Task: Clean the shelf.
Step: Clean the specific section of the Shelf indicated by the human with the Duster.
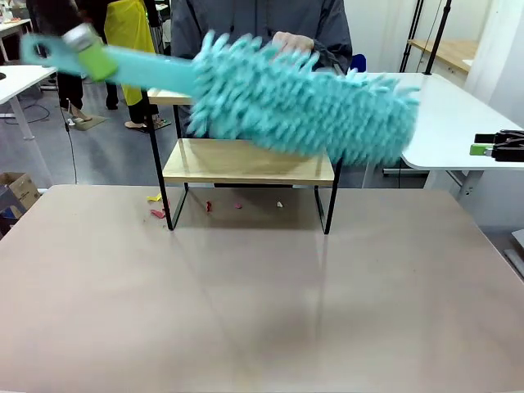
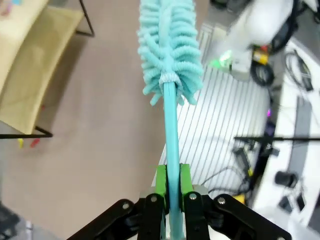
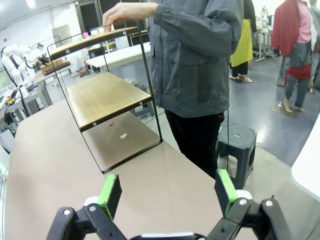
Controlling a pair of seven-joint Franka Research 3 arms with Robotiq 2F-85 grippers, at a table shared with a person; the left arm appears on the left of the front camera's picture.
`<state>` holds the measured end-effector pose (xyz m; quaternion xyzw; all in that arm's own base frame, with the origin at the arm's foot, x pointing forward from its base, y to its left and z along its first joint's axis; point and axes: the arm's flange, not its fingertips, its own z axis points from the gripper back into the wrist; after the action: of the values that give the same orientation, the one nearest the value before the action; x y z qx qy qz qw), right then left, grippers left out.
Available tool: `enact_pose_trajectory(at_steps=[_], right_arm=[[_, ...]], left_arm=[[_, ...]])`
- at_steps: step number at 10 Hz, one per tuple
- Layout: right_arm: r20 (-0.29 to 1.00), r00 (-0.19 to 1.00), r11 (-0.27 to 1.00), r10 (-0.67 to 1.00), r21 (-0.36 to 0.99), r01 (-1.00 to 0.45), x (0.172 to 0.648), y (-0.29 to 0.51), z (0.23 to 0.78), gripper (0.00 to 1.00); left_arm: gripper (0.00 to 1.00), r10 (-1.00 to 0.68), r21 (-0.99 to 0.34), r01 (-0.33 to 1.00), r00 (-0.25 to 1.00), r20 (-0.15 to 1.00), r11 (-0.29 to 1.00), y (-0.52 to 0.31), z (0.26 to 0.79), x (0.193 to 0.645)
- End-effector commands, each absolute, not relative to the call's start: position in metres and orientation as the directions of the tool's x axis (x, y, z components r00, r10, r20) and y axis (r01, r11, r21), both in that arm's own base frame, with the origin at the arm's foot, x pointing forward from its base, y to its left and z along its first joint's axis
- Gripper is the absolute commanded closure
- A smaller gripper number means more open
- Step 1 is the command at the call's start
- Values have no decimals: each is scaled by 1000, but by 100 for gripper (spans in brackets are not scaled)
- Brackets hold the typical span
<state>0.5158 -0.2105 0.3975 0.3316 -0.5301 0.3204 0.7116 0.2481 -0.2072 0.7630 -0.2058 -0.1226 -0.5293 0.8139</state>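
Note:
The shelf stands at the table's far side, two wooden boards in a thin black frame. A person behind it rests a hand on its top board. My left gripper sits high at the upper left, shut on the handle of a teal fluffy duster. The duster's head hangs blurred in front of the upper tier. In the left wrist view the green pads clamp the handle, and the duster head points away, with the shelf off to the side. My right gripper is open and holds nothing, facing the shelf from its end.
Small scraps lie on the brown table under the shelf: yellow, red, pink and white. A white table stands at the right, with my right gripper in front of it. A stool stands beside the person.

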Motion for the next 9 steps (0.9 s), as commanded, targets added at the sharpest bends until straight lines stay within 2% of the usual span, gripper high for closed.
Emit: enact_pose_trajectory(at_steps=[1,2,4,7,8,9], right_arm=[[968,228,574,107,127,-809,517,-209,400,0],[968,228,574,107,127,-809,517,-209,400,0],[968,228,574,107,127,-809,517,-209,400,0],[968,228,574,107,127,-809,517,-209,400,0],[968,228,574,107,127,-809,517,-209,400,0],[968,228,574,107,127,-809,517,-209,400,0]], left_arm=[[87,-658,-207,788,603,450,580,-250,789,250],[87,-574,-191,698,688,444,690,-273,797,251],[87,-430,-166,575,745,509,801,-320,812,254],[87,-388,-129,522,756,527,843,-358,813,257],[87,-399,-193,567,745,535,801,-341,808,249],[87,-399,-193,567,745,535,801,-341,808,249]])
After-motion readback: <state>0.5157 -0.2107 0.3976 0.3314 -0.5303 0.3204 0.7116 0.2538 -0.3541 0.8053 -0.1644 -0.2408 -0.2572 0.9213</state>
